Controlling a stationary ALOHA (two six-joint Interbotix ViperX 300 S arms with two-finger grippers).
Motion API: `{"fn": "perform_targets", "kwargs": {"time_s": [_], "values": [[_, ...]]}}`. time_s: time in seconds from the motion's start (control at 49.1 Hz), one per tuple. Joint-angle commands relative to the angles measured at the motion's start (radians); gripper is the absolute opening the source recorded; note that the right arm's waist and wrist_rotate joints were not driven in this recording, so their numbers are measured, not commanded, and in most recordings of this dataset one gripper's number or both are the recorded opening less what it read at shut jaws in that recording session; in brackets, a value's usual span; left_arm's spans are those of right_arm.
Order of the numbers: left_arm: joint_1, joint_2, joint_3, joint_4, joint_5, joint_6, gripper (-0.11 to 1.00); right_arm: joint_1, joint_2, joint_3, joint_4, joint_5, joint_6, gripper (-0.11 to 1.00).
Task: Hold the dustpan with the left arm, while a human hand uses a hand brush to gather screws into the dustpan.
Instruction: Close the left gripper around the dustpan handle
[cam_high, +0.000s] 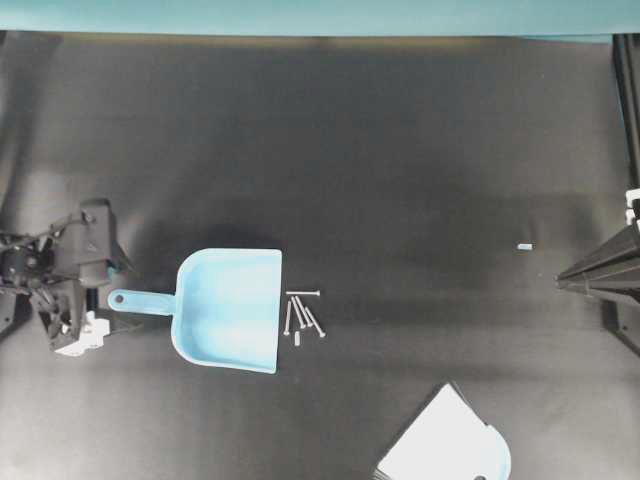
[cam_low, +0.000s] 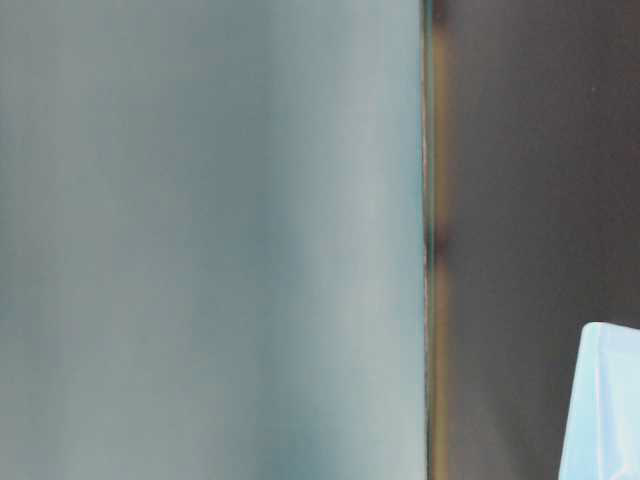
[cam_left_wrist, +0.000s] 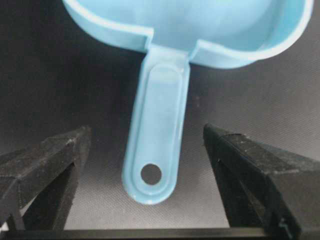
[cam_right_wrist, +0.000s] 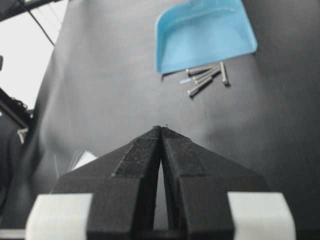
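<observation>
The dustpan lies flat on the dark worktop, the landmark here. Its handle end sits between the left gripper's widely spread jaws, touching neither. The screws cluster just beside its straight lip. Well off beyond the screws, the right gripper's jaws are pressed together, empty.

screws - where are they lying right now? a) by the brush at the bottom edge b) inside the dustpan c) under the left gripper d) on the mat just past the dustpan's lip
d: the screws lie in a loose cluster on the black mat just outside the straight lip of the dustpan, none inside it.
</observation>
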Motion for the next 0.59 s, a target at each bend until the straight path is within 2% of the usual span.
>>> {"fn": "perform_targets", "kwargs": {"time_s": [0.0,0.204,0.57], "values": [[-0.002,0.031,-0.012,0.005,-0.077,0.011,0.88,0.000,-0.005,0.003,-0.002,-0.006,0.000,0.00],[-0.017,0.075,0.020,0.003,-0.209,0.057,0.88,0.000,-0.031,0.020,-0.002,-0.006,0.000,0.00],[-0.028,0.100,0.023,0.003,-0.281,0.115,0.88,0.000,-0.069,0.043,-0.002,-0.006,-0.002,0.00]]}}
